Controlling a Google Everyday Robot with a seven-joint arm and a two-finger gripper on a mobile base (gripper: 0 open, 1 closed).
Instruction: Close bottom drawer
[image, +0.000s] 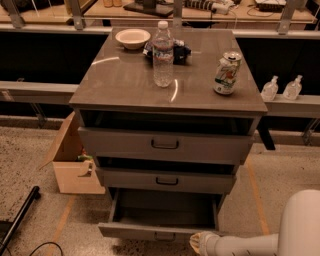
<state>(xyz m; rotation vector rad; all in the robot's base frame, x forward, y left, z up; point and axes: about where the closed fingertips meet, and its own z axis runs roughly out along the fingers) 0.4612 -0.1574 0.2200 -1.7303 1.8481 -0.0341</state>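
We cannot tell our gripper's state; pushing the bottom drawer's (142, 230) right end may jam it askew

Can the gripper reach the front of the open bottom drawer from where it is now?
Probably yes: the pale gripper sits low at the front panel of the pulled-out grey bottom drawer, near the panel's right end, with nothing visible between them.

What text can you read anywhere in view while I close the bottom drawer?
Nothing is legible.
The can: coloured label print, too blurred to read.
The water bottle: no readable label.
The cardboard box: no readable print.
The bottom drawer, and the gripper low by the right end of its front: no markings visible.
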